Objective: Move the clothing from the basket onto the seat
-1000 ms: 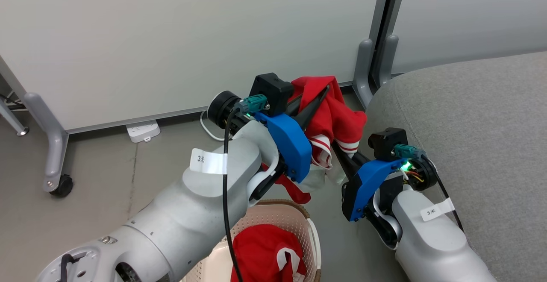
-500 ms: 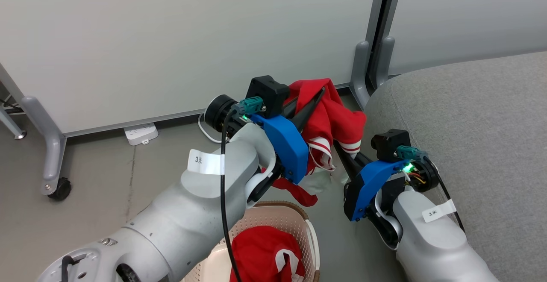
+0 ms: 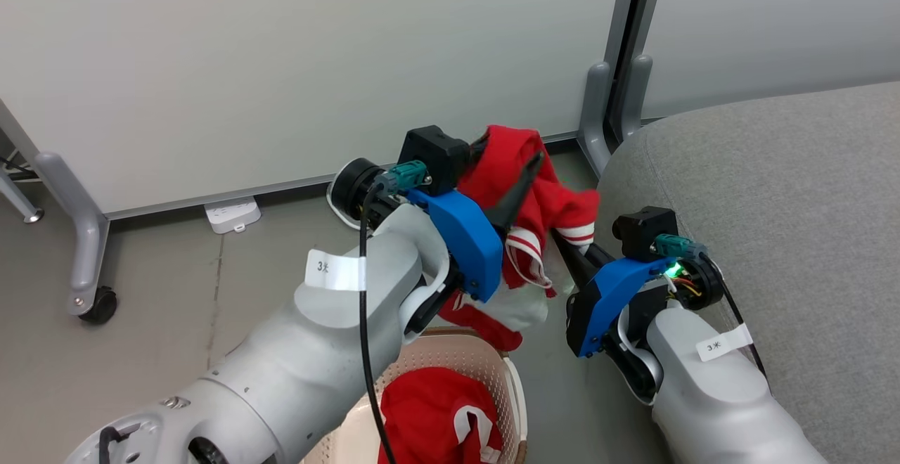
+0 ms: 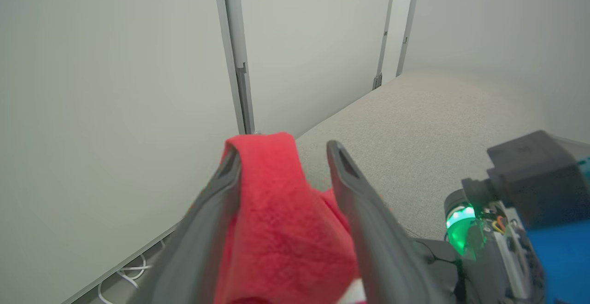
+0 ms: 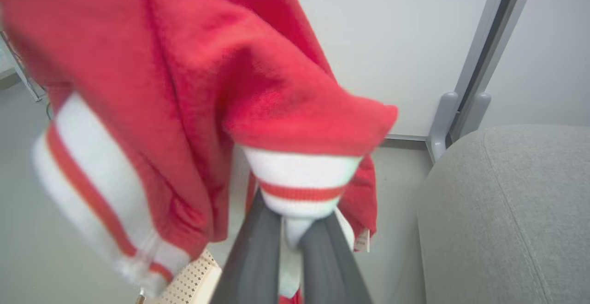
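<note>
The left claw [image 4: 285,154] stands open. Its two dark fingers [image 4: 368,230] are well apart, and a fold of the hanging red garment [image 3: 545,200] is draped over the finger at 9 o'clock in the left wrist view. The fold sags into the gap, and nothing pinches it.

The right claw [image 5: 295,225] is closed tight on that garment's white cuff [image 5: 299,179] with its single red stripe. The cloth is squeezed between the two fingers.

In the head view the garment hangs near the centre, slung between the two claws above the floor [image 3: 176,274]. Striped trim and a white panel trail down toward 6 o'clock. Its lowest red corner hangs right at the far rim of the basket [image 3: 492,372]; whether it touches the rim I cannot tell. The right claw holds the garment from its 4 o'clock side.

The seat [image 3: 773,204] takes up the 3 o'clock side of the head view. Its rounded grey edge is just beside the garment, and none of the cloth lies on top of it.

The basket sits at 6 o'clock, partly behind the left forearm [image 3: 337,351]. It holds a second red garment [image 3: 429,415], crumpled on its floor with a white marking showing.

Toward 12 o'clock stand pale partition panels [image 3: 316,63]. A white power strip [image 3: 232,214] lies on the floor at their foot. A castor [image 3: 98,306] is at 9 o'clock.
</note>
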